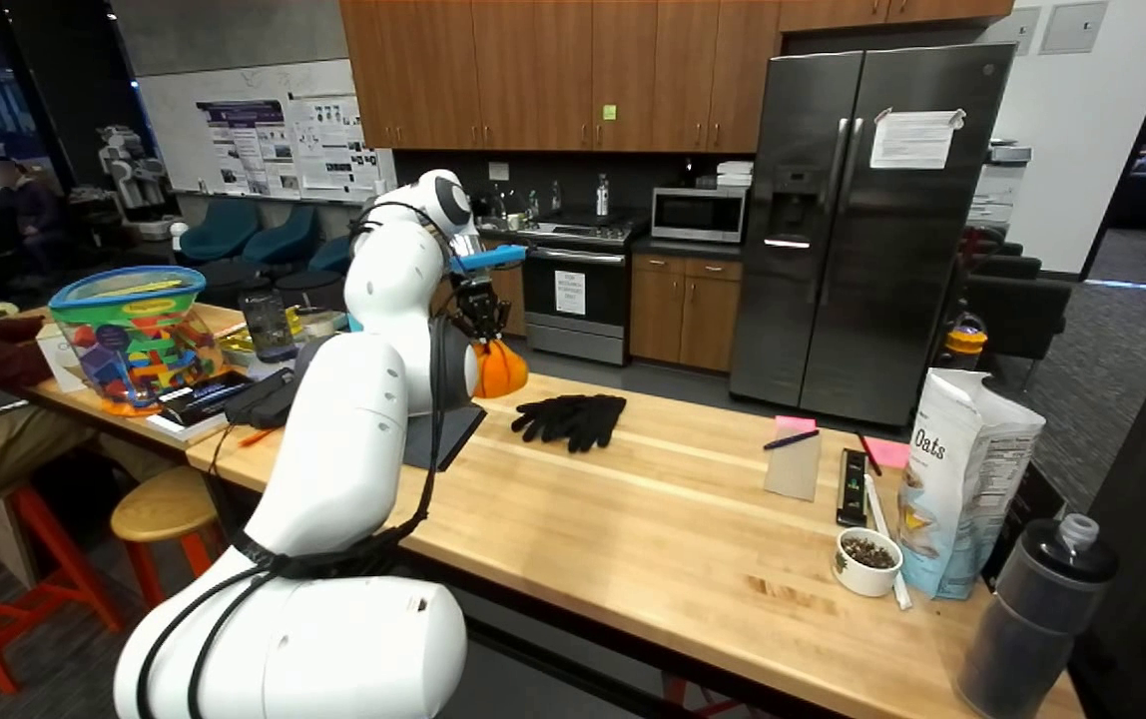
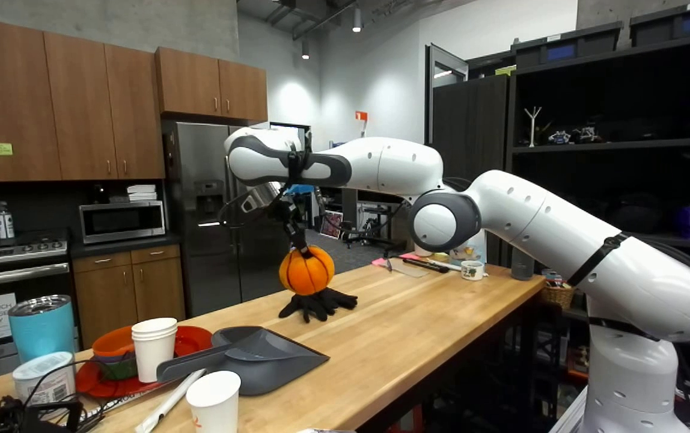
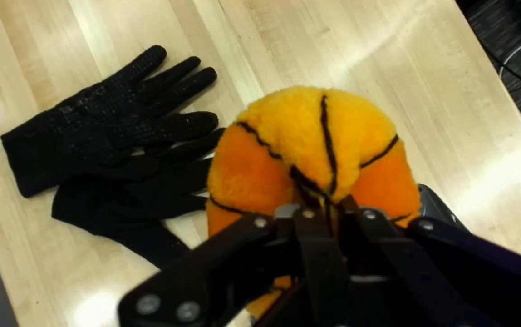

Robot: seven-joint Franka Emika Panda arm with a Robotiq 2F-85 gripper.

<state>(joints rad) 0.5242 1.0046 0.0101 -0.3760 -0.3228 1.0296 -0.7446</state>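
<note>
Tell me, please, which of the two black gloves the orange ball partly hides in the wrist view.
The lower black glove: its fingers run behind the orange ball. The upper black glove shows its fingertips, stopping short of the ball.

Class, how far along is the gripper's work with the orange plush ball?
Looks done: the grasp, since the gripper pinches the orange plush ball. In hand: holding it, apparently off the wooden table, with black gloves visible below it in an exterior view. Left, probably: setting it down; it isn't yet released.
</note>
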